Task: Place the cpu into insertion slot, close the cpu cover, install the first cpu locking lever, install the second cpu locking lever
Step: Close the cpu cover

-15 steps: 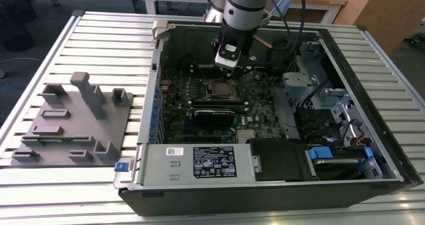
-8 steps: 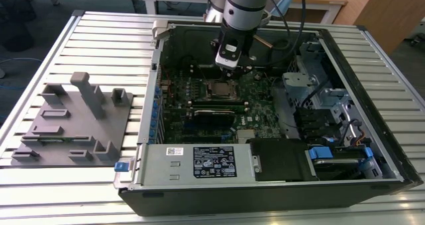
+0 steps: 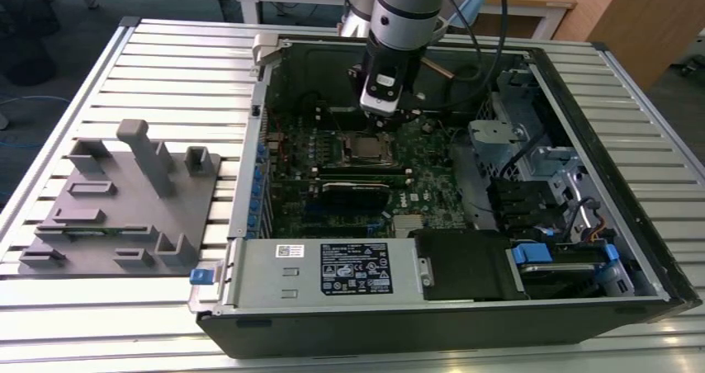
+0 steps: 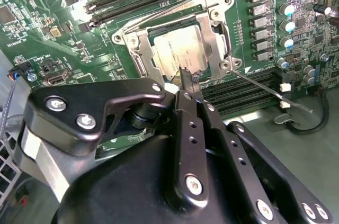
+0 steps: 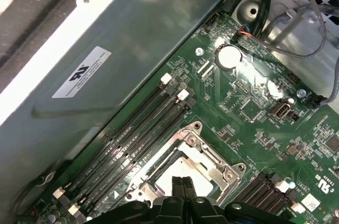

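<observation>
The cpu lies under the lowered cover. Both levers seem unlatched. The gripper is pinched closed, holding nothing.

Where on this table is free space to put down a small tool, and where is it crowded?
The table is bare behind the grey fixture, up to the far edge, and in front of the fixture along the near edge. Inside the case it is crowded: the gripper hangs over the cpu, with memory slots close beside.
</observation>
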`<state>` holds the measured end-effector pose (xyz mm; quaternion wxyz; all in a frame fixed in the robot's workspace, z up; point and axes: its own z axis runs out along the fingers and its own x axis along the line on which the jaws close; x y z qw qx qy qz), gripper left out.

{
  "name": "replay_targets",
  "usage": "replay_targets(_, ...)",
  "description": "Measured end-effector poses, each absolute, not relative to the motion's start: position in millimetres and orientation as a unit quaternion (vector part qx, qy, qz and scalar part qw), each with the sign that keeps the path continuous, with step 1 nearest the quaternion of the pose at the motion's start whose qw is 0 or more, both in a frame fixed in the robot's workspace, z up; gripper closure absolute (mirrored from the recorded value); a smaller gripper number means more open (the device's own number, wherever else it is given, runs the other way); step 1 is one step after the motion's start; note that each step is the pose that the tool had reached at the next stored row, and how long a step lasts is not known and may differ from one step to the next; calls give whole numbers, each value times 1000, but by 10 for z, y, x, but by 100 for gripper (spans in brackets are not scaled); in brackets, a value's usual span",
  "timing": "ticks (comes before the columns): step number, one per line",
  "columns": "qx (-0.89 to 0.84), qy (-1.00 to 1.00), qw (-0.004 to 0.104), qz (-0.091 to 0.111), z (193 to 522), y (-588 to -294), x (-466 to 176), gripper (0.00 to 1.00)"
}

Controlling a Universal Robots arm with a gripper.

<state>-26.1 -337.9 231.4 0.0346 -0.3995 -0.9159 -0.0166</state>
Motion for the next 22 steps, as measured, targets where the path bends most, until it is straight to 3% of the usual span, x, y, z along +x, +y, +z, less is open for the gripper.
replay_targets(22, -367, -929, 37, -20, 2314, -3379, -261, 90)
